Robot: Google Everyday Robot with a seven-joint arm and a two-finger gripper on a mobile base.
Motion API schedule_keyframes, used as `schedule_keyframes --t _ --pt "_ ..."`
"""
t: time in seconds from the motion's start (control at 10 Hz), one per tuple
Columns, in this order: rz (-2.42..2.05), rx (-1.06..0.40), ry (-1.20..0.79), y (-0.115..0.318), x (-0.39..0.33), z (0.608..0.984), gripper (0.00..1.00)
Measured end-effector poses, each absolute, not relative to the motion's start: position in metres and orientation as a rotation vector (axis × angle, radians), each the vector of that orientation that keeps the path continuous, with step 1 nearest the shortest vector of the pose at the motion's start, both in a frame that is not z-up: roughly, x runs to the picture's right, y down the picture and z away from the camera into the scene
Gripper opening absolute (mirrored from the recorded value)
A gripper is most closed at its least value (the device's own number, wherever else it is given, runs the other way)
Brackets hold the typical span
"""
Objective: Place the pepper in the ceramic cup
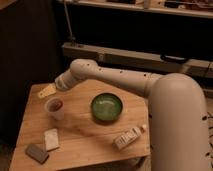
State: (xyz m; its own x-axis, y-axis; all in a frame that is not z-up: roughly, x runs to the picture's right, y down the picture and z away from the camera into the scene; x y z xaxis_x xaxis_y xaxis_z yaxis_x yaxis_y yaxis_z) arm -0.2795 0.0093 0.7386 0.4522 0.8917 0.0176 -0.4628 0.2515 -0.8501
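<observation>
Looks close to done: spot a reddish patch down inside the ceramic cup point(55, 111), read here as the pepper point(56, 104), sitting in the cup's mouth and not out on the table point(85, 135). Find the gripper point(47, 91) just beyond the cup toward the far left corner, spread apart and holding nothing, probably kept off the rim to avoid knocking the cup. Trace the arm point(115, 75) back to the right — stretched low along the far side, passing behind the green bowl point(106, 107), wrist tipped down and leftward. Worth leaving the carton point(127, 137) at near right alone.
</observation>
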Motion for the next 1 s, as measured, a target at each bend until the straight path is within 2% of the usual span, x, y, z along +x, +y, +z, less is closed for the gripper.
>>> schedule_keyframes --t 1.0 --pt "0.977 -0.892 -0.59 0.0179 -0.2716 0.7318 0.91"
